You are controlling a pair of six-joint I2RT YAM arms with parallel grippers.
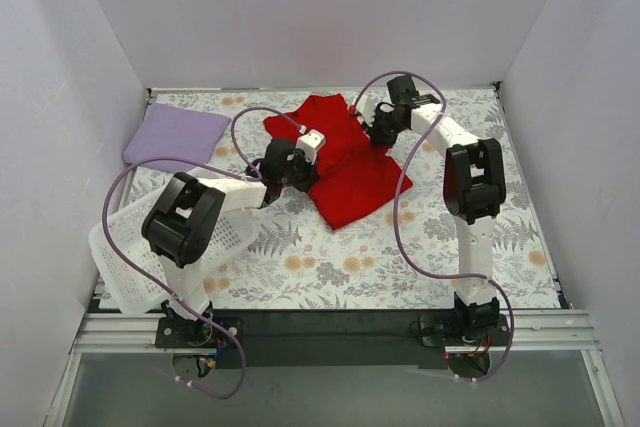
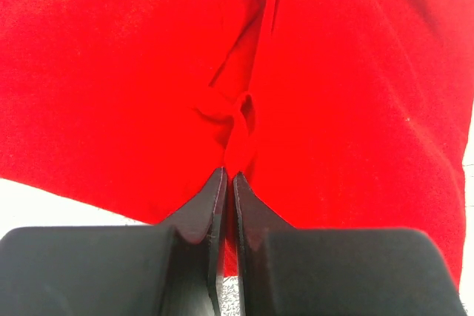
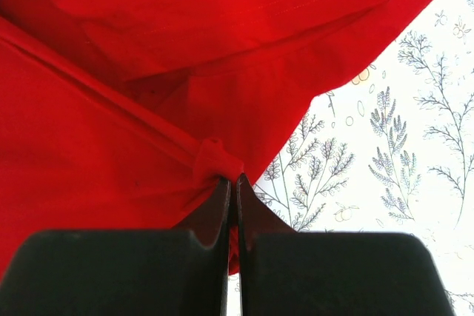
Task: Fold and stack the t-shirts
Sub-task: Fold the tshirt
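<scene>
Pinching the red shirt (image 1: 350, 182) in the middle of the tablecloth (image 1: 330, 267), the left gripper (image 2: 228, 175) is closed tight on a bunched fold, the right gripper (image 3: 232, 180) on a seam ridge. The purple shirt (image 1: 175, 135) lies folded at the far-left corner.

In the top view, a large t-shirt (image 1: 345, 162) lies spread in the upper middle of the frame, on a tablecloth (image 1: 400, 257) that covers the table. A smaller folded t-shirt (image 1: 175, 135) lies at upper left, well apart from it. A basket (image 1: 125, 267) sits at lower left, at the table's left edge, partly under the left arm. The left gripper (image 2: 228, 175) pinches a fold at the left side of the large t-shirt. The right gripper (image 3: 232, 180) pinches its upper right edge, with bare tablecloth just to the right.
</scene>
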